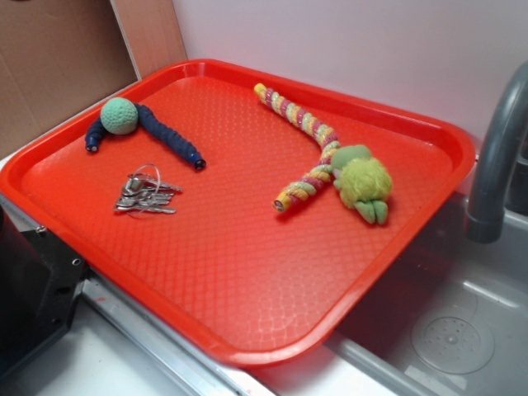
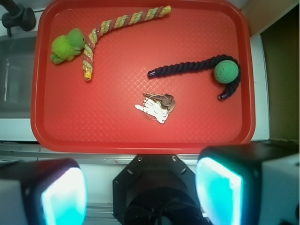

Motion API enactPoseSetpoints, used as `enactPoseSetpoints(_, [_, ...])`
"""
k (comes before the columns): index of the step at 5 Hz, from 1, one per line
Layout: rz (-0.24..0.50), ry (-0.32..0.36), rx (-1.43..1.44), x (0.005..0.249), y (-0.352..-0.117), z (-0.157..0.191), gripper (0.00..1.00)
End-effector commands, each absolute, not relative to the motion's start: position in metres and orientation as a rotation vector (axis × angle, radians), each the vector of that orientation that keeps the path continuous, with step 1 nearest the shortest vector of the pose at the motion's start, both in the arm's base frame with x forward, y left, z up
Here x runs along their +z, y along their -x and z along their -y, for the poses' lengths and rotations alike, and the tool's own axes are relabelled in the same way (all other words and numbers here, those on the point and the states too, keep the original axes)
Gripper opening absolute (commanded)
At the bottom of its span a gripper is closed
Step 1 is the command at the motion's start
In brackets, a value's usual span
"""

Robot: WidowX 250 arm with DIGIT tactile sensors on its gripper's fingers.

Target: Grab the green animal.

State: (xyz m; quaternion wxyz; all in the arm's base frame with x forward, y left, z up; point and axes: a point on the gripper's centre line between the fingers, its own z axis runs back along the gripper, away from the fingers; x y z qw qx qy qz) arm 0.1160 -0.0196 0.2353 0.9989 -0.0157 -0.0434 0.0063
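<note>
The green animal (image 1: pixel 363 182) is a fuzzy lime-green plush lying on the red tray (image 1: pixel 239 272) near its right rim, touching the twisted rope. In the wrist view it lies at the tray's top left (image 2: pixel 67 45). My gripper (image 2: pixel 140 194) is high above the near edge of the tray, well away from the animal. Its two fingers (image 2: pixel 63 197) stand wide apart with nothing between them. The gripper itself does not show in the exterior view.
A yellow-pink-green twisted rope (image 1: pixel 305 140) lies beside the animal. A teal ball on a dark blue rope (image 1: pixel 120 115) and a bunch of keys (image 1: pixel 147 195) lie on the tray's left half. A grey faucet (image 1: pixel 497 157) and sink (image 1: pixel 454 330) are right of the tray. The robot base (image 2: pixel 157 192) sits below the tray's near edge.
</note>
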Motion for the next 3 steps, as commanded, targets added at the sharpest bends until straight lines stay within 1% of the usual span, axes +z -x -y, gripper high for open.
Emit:
enactPoseSetpoints(1, [0.087, 0.031, 0.013, 0.235, -0.116, 0.02, 1.0])
enactPoseSetpoints(2, [0.09, 0.101, 0.131, 0.235, -0.12, 0.028, 1.0])
enactPoseSetpoints(3, [0.063, 0.146, 0.372, 0.23, -0.136, 0.036, 1.0])
